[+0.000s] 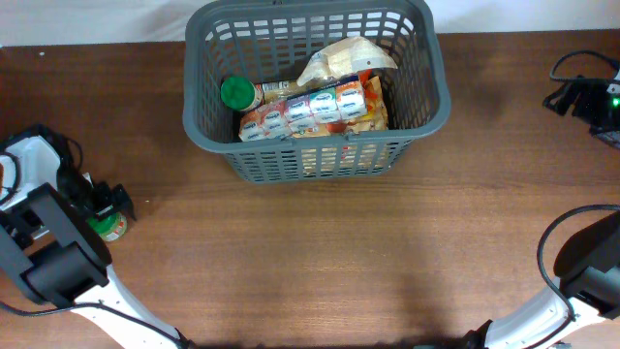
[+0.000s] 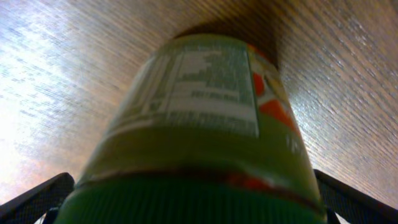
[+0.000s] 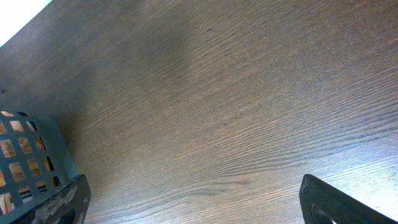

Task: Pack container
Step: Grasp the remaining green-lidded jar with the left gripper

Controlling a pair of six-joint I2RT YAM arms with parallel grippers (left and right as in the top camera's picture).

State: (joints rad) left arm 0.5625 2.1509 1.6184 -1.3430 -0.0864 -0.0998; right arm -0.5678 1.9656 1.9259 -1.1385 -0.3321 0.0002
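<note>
The dark grey lattice basket (image 1: 315,155) stands at the back middle of the table. It holds a green-lidded jar (image 1: 235,93), a row of small cups (image 1: 315,109) and a crinkled bag (image 1: 349,58). A second green-lidded jar (image 1: 111,226) stands on the table at the far left. My left gripper (image 1: 105,202) is right at it. In the left wrist view the jar (image 2: 199,124) fills the space between the spread fingers, lid nearest the camera. My right gripper (image 3: 196,208) is open and empty over bare wood, with the basket's corner (image 3: 37,162) to its left.
The wooden table (image 1: 320,262) stretches in front of the basket. The right arm and its looped cable (image 1: 581,257) sit at the front right. Black gear with a green light (image 1: 591,97) is at the back right edge.
</note>
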